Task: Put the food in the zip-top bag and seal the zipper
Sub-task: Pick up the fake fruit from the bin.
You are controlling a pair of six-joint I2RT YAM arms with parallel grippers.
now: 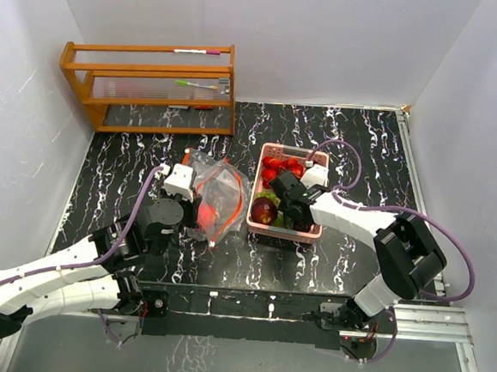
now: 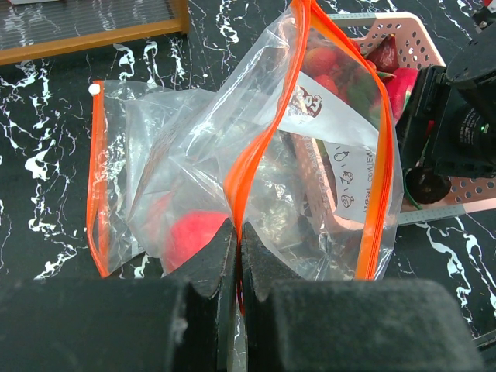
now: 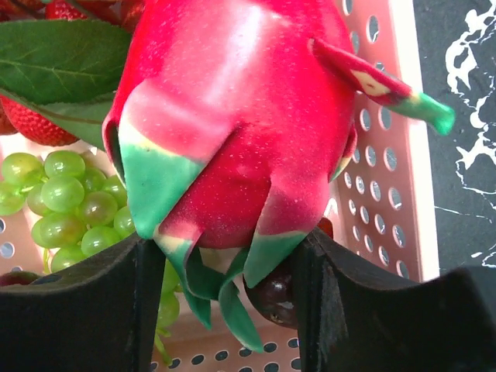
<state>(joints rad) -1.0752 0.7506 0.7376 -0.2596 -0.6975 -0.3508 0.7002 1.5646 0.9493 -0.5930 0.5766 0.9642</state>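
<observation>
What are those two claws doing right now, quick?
Left gripper: closed on the zip-top bag, at its orange rim.
Right gripper: closed on the dragon fruit.

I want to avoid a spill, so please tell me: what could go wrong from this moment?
1. The right pincer seems to hold the dragon fruit only by its narrow, scaly end; it may slip when lifted from the pink basket.
2. The left pincer pinches one edge of the zip-top bag, whose mouth gapes wide open; the large fruit may still catch there.

the left claw (image 2: 239, 242) pinches the orange zipper rim of the zip-top bag (image 2: 178, 147); a red fruit (image 2: 192, 234) lies inside.
</observation>
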